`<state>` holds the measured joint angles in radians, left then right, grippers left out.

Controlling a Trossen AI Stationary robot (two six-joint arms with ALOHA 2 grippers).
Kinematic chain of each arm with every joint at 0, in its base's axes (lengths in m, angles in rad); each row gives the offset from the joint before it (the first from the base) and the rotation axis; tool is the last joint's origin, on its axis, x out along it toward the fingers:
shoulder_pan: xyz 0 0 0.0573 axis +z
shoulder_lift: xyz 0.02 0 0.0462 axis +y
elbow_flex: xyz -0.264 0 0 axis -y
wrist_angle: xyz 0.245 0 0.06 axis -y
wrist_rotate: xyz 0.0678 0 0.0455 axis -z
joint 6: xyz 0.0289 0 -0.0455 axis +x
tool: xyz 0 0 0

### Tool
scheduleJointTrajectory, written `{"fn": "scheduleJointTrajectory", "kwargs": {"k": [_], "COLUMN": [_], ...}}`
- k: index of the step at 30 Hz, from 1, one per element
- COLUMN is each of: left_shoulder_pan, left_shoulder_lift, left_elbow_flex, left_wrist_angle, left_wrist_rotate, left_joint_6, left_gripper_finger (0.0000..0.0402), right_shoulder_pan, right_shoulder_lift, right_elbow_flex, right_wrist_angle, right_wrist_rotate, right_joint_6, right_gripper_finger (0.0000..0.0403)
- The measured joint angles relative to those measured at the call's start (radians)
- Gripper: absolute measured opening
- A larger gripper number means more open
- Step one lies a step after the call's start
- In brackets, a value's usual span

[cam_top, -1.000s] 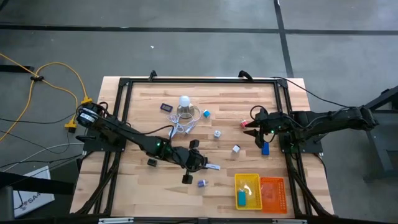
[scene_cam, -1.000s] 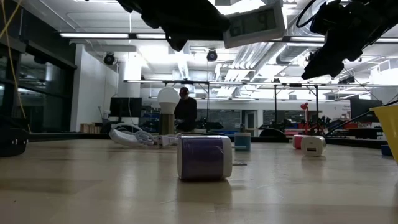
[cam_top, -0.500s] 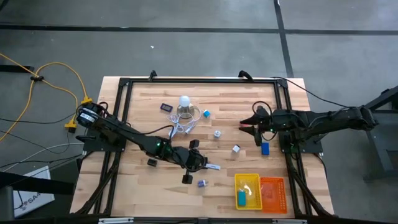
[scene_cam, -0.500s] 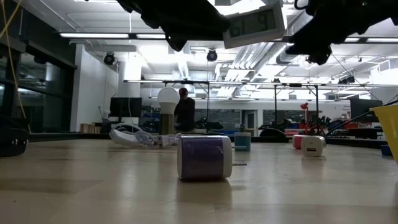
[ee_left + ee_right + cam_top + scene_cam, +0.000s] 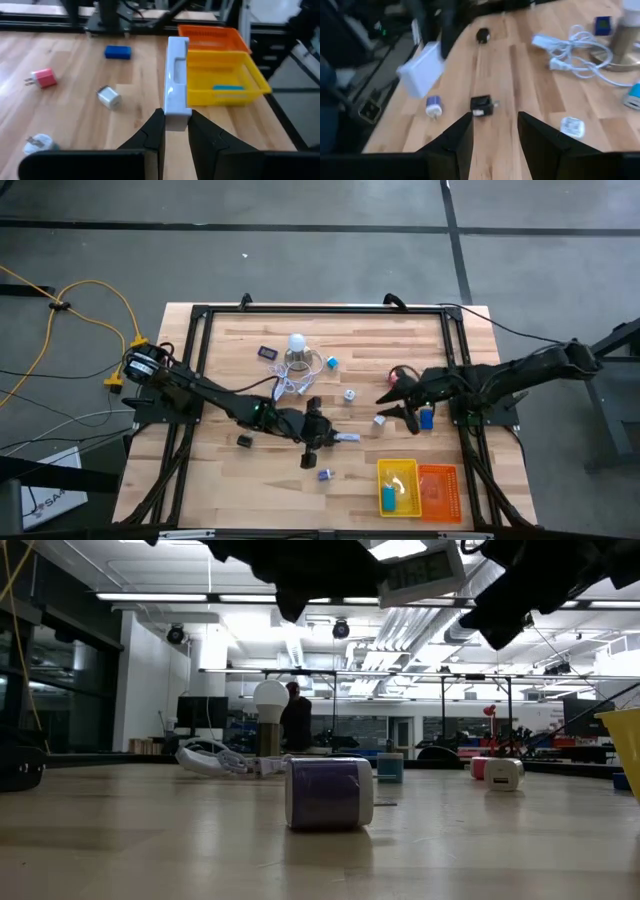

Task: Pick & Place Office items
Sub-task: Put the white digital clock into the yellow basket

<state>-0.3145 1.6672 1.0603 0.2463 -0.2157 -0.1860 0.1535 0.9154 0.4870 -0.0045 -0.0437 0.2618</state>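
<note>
The left gripper [image 5: 335,438] has barely moved its white flat piece [image 5: 176,75], still well off the yellow tray [image 5: 397,483], jaws clamped on its lower end, while the right gripper [image 5: 392,406] has swung in over the worktop [image 5: 230,360], fingers apart and holding nothing, with a small white cube [image 5: 380,420] just beneath it. The left wrist view shows the tray to the right of the piece and a teal stick [image 5: 230,88] already inside, where overhead the piece is a pale sliver
</note>
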Motion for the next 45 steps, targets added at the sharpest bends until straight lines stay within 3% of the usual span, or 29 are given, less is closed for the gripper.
{"fn": "scheduleJointTrajectory", "kwargs": {"k": [4, 15, 33, 45], "left_shoulder_pan": [0.032, 0.094, 0.129, 0.129], "left_shoulder_lift": [0.000, 0.000, 0.000, 0.000], "left_elbow_flex": [0.000, 0.000, 0.000, 0.000], "left_wrist_angle": [0.000, 0.000, 0.002, 0.052], "left_wrist_rotate": [-0.005, -0.030, -0.033, -0.021], "left_joint_6": [-0.030, -0.051, -0.039, -0.001], "left_gripper_finger": [0.0053, 0.0053, 0.0053, 0.0053], "right_shoulder_pan": [0.040, 0.102, 0.102, 0.102], "right_shoulder_lift": [0.080, 0.170, 0.173, 0.173], "right_elbow_flex": [0.000, 0.000, 0.000, 0.000], "right_wrist_angle": [0.080, 0.199, 0.269, 0.294], "right_wrist_rotate": [0.005, 0.153, 0.224, 0.225], "right_joint_6": [-0.048, -0.097, -0.139, -0.139], "right_gripper_finger": [0.0141, 0.0141, 0.0140, 0.0113]}}
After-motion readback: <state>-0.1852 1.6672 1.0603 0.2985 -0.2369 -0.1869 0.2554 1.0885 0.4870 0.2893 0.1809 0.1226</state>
